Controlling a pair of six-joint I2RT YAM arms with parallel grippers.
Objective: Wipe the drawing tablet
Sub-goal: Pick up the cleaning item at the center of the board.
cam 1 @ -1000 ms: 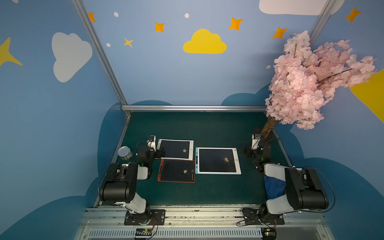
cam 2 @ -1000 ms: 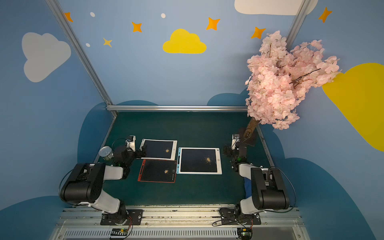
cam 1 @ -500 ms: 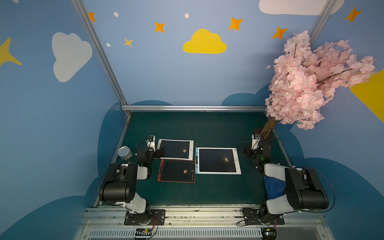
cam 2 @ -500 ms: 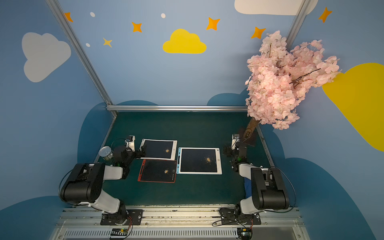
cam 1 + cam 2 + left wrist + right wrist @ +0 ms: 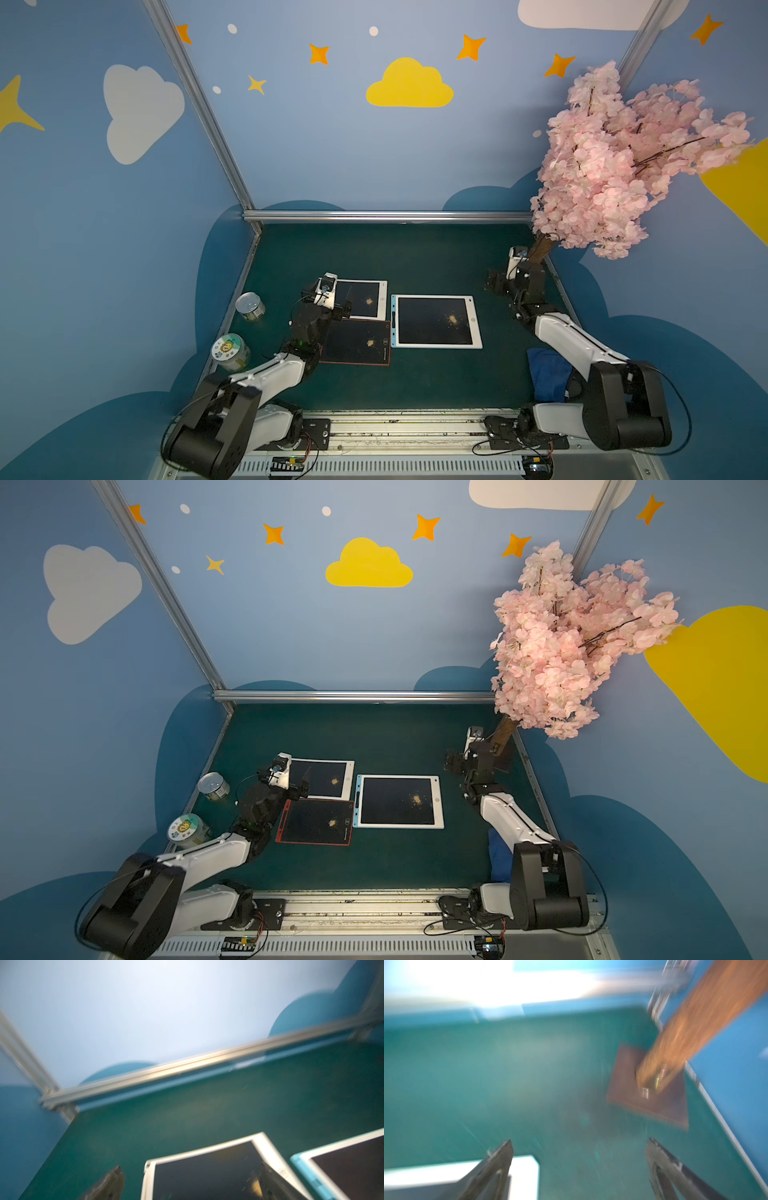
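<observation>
Left gripper (image 5: 347, 302) jaws spread, empty, over white-framed tablet (image 5: 368, 300) edge. Right gripper (image 5: 495, 285) spread, empty, near blue-edged tablet (image 5: 436, 321) corner. Blue cloth (image 5: 545, 374) on mat (image 5: 415, 257), by right side: soft, light; pinch raised fold. Tablets thin, rigid, slick; may slide when wiped.

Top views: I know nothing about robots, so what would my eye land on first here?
Most likely the pink blossom tree leaning over the far right corner of the green table. Then three dark drawing tablets mid-table, each with a yellowish smudge: the white tablet, red tablet and blue-edged tablet. A blue cloth lies by the right arm.
</observation>
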